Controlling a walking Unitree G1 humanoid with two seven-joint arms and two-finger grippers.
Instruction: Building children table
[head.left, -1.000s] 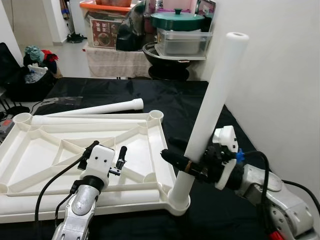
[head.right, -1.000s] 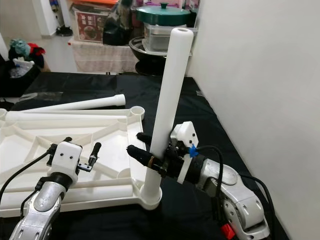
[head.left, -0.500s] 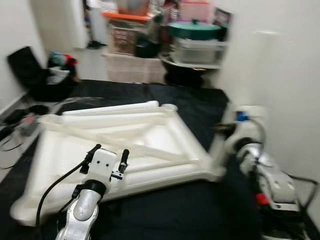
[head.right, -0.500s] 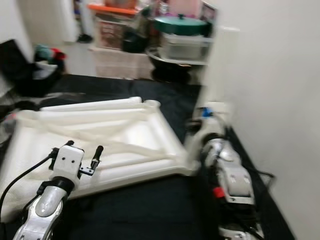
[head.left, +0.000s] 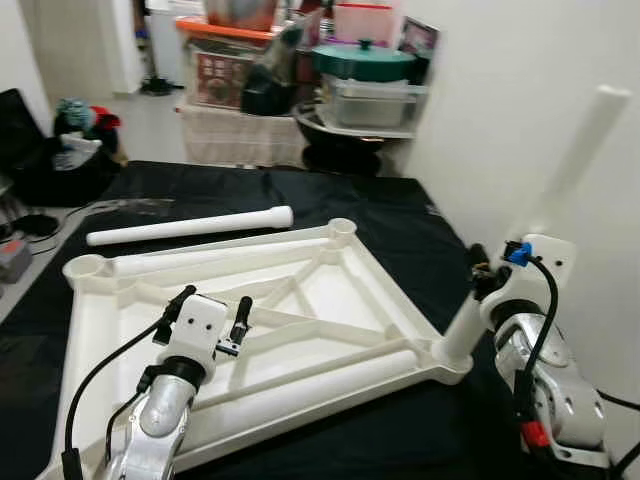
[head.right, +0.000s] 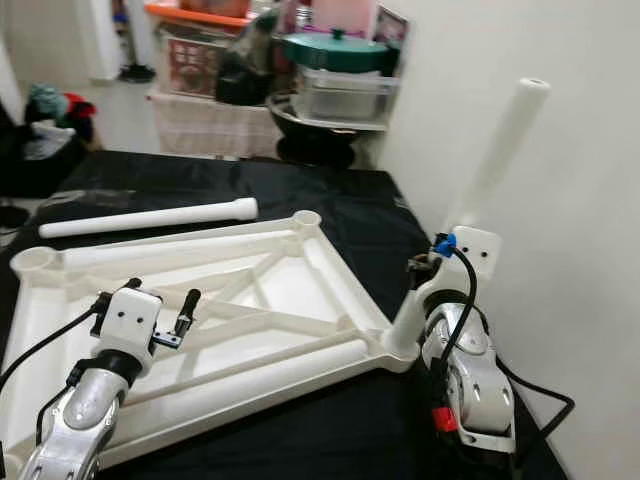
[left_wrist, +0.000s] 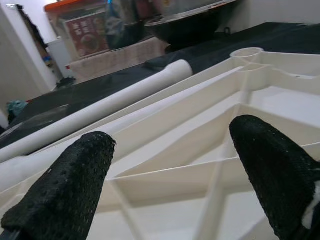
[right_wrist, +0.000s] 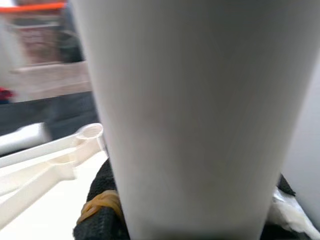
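Note:
The white table top (head.left: 395, 295) lies upside down on a black cloth (head.left: 330, 195). One white leg (head.left: 553, 190) stands in its near right corner socket (head.left: 452, 357) and leans away to the right. My right gripper (head.left: 480, 272) is shut on this leg low down; in the right wrist view the leg (right_wrist: 190, 115) sits between the black fingers (right_wrist: 102, 202). My left gripper (head.left: 212, 312) hovers open over the near left part of the top, with nothing between its fingers (left_wrist: 65, 195). A loose leg (head.left: 190, 225) lies on the cloth beyond the far rim.
Two more white tubes lie inside the top, along the far rim (head.left: 220, 257) and the near rim (head.left: 300, 387). A white wall (head.left: 500, 90) stands close on the right. Boxes and a green-lidded pot (head.left: 362, 58) are stacked behind; a black bag (head.left: 55, 160) sits far left.
The table top has turned on the cloth. My right gripper stays shut on the leg, which now leans more to the right. The left gripper stays open over the top.

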